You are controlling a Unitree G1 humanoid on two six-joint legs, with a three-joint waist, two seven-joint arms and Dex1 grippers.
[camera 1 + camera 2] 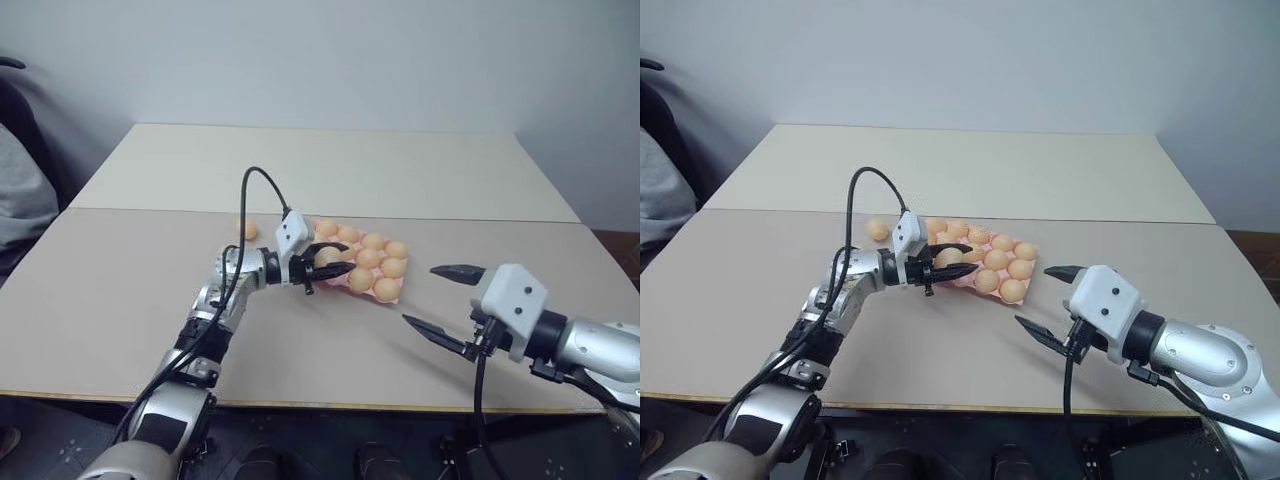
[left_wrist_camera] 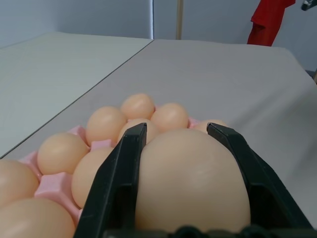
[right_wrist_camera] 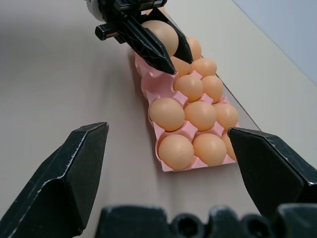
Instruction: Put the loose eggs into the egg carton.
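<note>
The left end effector (image 1: pixel 335 263) grips an egg (image 1: pixel 327 257) above the carton (image 3: pixel 151 87); the right end effector (image 1: pixel 443 302) hangs wide and empty. Released off-centre, the egg could strike neighbours or roll onto the tabletop (image 1: pixel 120 300).

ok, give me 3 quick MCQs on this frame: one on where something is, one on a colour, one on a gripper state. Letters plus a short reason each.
1. Where is the loose egg on the table?
A. in the carton
B. on the table, on the robot's left of the egg carton
C. at the table's near edge

2. What colour is the carton?
A. pink
B. grey
C. blue

3. What is the left gripper doing?
A. wide open, empty
B. shut, empty
C. shut on an egg

Answers:
1 B: the head views show it lying apart on the tabletop, left of the tray.
2 A: the moulded tray shows pink between the eggs.
3 C: the left wrist view has the egg clamped between both black fingers, over the carton; the right gripper stands open and empty.
</note>
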